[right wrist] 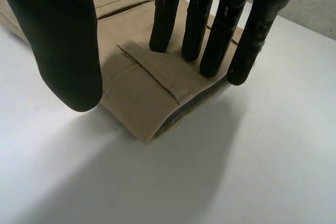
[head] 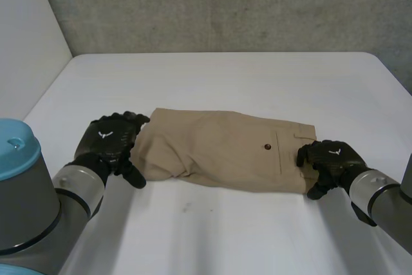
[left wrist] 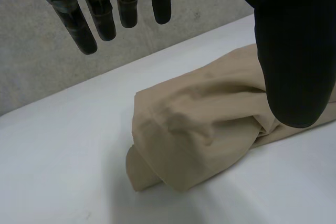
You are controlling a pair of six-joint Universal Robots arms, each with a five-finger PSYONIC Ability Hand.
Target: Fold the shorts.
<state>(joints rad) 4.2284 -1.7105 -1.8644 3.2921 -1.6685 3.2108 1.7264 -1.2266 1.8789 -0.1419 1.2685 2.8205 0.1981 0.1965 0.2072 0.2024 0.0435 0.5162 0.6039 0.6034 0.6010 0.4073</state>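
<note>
- Hands nearest: left hand [head: 109,143], lower left of the head frame, hangs with relaxed fingers over the bunched leg end of the shorts [head: 219,149]. Right hand [head: 331,159], lower right, rests straight fingers on the waistband corner and grips nothing.
- Risk, by my judgement: the rumpled end could fold in creased, or a pinch could catch only the top layer and let the layers slide.
- Shorts lie mid-frame on the table [head: 225,75], long axis left to right, waistband pointing right.

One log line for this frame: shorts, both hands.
shorts: tan, folded, lying on table | left hand: open, at rumpled end | right hand: open, straight fingers over pocket-end corner
</note>
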